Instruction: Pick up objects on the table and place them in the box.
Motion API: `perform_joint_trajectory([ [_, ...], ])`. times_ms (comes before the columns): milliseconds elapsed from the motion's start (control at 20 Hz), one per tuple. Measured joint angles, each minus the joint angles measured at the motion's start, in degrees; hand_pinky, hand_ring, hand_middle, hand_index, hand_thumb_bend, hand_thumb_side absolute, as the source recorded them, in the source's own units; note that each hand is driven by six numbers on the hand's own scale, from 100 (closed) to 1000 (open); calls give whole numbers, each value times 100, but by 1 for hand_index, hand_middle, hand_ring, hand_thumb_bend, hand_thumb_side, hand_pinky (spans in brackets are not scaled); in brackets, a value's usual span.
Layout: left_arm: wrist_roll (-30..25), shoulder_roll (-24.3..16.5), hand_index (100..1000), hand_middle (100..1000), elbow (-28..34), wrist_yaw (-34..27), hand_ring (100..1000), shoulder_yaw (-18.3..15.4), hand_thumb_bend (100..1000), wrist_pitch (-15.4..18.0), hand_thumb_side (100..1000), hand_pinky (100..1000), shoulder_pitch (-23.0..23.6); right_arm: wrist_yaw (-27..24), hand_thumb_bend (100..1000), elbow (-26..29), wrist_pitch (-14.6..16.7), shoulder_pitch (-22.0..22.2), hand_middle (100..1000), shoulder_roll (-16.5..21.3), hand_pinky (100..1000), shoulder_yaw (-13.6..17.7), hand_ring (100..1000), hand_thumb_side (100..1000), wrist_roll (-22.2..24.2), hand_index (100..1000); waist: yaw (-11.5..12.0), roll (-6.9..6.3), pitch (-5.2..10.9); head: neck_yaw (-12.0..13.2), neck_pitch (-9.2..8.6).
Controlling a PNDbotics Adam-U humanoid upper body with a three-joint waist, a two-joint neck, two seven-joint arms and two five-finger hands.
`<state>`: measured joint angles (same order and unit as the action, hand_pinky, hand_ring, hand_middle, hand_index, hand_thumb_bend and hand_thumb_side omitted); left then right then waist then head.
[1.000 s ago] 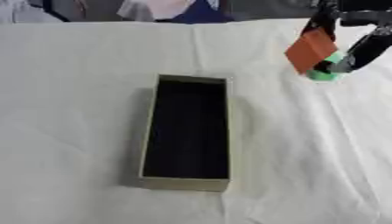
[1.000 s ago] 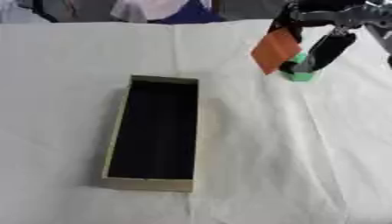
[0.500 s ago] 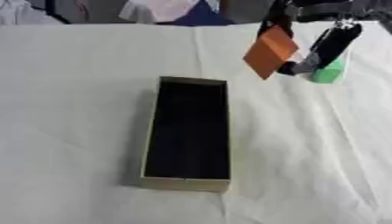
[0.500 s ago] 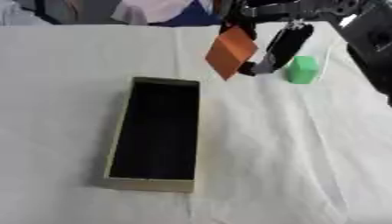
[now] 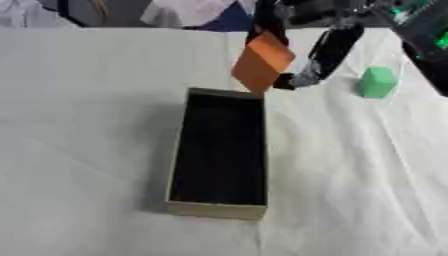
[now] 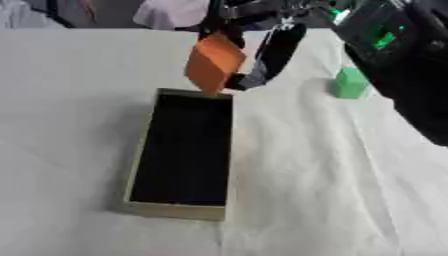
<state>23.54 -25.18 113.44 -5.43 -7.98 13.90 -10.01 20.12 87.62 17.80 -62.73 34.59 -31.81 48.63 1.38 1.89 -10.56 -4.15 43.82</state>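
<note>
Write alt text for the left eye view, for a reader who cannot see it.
The robot's right hand holds an orange block in the air over the far end of a long, open, dark-lined box on a white cloth-covered table. A green block sits on the cloth to the right of the box.

The right hand (image 5: 302, 30) is blurred, its upper part cut off.

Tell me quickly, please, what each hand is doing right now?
Right hand: shut on the orange block, above the box's far end.
Left hand: not in view.
</note>
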Motion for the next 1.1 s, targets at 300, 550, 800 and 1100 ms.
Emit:
perform_joint_trajectory([
  [300, -7, 1, 899, 769, 0, -10, 809, 2, 346, -7, 967, 732, 1, -28, 100, -233, 7, -112, 458, -282, 562, -239, 475, 332, -7, 629, 21, 9, 1, 4, 0],
  [550, -8, 1, 899, 769, 0, -12, 808, 2, 346, -7, 967, 732, 1, -25, 100, -336, 45, -153, 462, -407, 561, -350, 481, 329, -45, 628, 37, 7, 3, 6, 0],
  [800, -10, 2, 899, 769, 0, -13, 808, 3, 345, -7, 969, 732, 1, 172, 100, -505, 152, -227, 467, -514, 561, -595, 486, 350, -152, 632, 44, 5, 4, 7, 0],
  [1100, -12, 30, 898, 769, 0, -13, 807, 4, 345, -8, 970, 732, 1, 400, 100, -710, 261, -228, 480, -519, 568, -746, 498, 377, -260, 645, 46, 17, 4, 19, 0],
])
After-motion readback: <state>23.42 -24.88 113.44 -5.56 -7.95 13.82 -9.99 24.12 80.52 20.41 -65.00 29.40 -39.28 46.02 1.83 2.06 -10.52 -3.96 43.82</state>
